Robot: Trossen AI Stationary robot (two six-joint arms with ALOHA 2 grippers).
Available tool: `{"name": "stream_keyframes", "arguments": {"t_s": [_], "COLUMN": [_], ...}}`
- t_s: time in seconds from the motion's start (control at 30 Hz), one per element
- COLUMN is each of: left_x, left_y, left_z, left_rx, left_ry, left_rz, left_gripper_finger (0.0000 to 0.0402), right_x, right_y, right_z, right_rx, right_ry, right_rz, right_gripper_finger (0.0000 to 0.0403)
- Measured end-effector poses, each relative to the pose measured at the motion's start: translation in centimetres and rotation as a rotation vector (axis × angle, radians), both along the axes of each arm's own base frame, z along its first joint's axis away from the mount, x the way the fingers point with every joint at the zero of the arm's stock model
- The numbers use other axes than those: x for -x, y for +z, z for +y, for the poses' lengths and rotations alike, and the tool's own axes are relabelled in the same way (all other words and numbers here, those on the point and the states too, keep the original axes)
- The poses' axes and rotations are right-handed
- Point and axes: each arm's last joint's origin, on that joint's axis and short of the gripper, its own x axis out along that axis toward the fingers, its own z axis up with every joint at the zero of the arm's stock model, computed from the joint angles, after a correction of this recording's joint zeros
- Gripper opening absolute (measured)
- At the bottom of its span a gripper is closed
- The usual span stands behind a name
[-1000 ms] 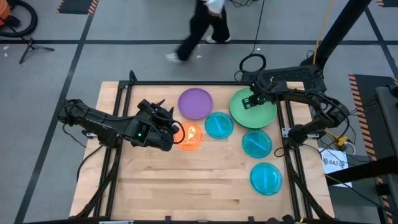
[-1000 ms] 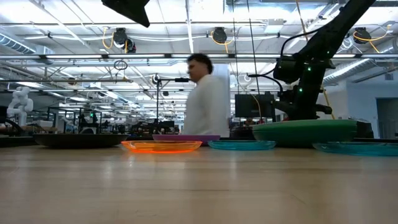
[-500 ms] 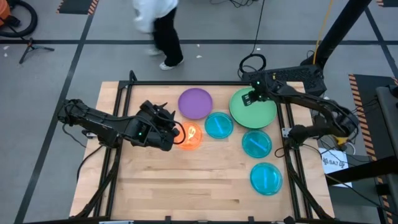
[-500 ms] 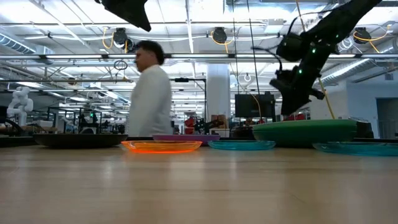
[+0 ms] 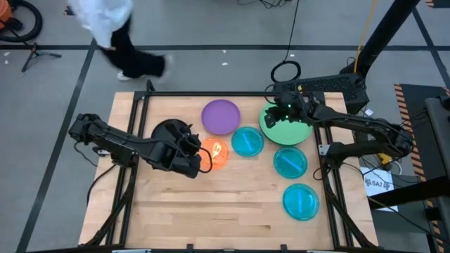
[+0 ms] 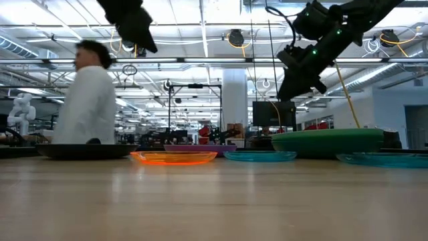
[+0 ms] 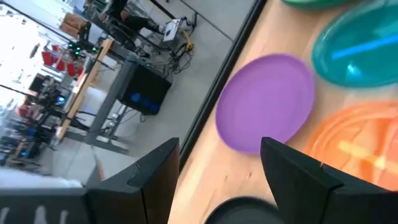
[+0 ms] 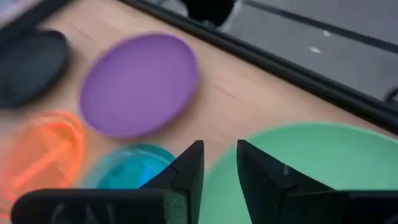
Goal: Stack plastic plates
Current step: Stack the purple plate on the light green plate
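Note:
A mint green plate [image 5: 288, 128] tops a dark green one [image 6: 328, 142] at the table's far right. The purple plate [image 5: 221, 116], the black plate [image 5: 167, 131], the orange plate [image 5: 216, 154] and three cyan-blue plates [image 5: 247, 140] [image 5: 290, 161] [image 5: 301, 201] each lie flat on the wood. My left gripper [image 5: 197, 156] hovers open between the black and orange plates, raised off the table [image 6: 134, 27]. My right gripper [image 5: 275, 112] hangs above the green stack's left rim [image 6: 301, 73], its fingers [image 8: 186, 171] slightly apart and touching nothing.
A black metal frame [image 5: 211, 93] runs round the tabletop. Bare wood [image 5: 211, 211] fills the near half of the table, except for a cyan-blue plate at its right. A person [image 5: 112, 35] walks on the floor beyond the far edge.
My right gripper has risen off the green stack and drifted toward the table's left, tipping as it went. My left gripper has shifted toward the near edge and lowered a little, uncovering the black plate. No plate has moved. The person has walked leftward behind the table.

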Motion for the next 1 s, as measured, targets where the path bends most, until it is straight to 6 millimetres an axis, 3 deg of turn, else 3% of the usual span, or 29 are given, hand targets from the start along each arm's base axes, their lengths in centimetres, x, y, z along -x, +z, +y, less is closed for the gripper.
{"name": "stream_keyframes", "arguments": {"t_s": [0.13, 0.27, 0.47, 0.63, 0.77, 1.0], "left_x": [0.7, 1.2, 1.7, 2.3, 2.6, 4.2], "left_y": [-1.9, -2.5, -1.4, 0.4, 0.5, -2.7], "left_z": [0.4, 1.4, 2.5, 2.5, 2.0, 2.3], "left_rx": [-0.022, -0.036, -0.058, -0.040, 0.035, 0.155], "left_ry": [0.009, 0.041, 0.043, -0.028, -0.164, -0.615], "left_rz": [0.063, 0.081, 0.078, 0.039, -0.001, -0.163], "left_gripper_finger": [0.0230, 0.0230, 0.0230, 0.0230, 0.0230, 0.0230], "right_x": [-1.0, -2.4, -5.3, -7.9, -9.6, -11.5], "right_y": [1.0, 2.9, 5.6, 6.6, 6.6, 5.2], "right_z": [0.6, 0.6, -0.1, -1.2, -2.0, -3.1], "right_rx": [0.015, 0.045, 0.076, 0.090, 0.106, 0.088], "right_ry": [0.032, 0.067, 0.118, 0.150, 0.168, 0.167], "right_rz": [-0.051, -0.089, -0.066, -0.011, 0.013, 0.053], "right_gripper_finger": [0.0091, 0.0091, 0.0091, 0.0091, 0.0091, 0.0091]}}
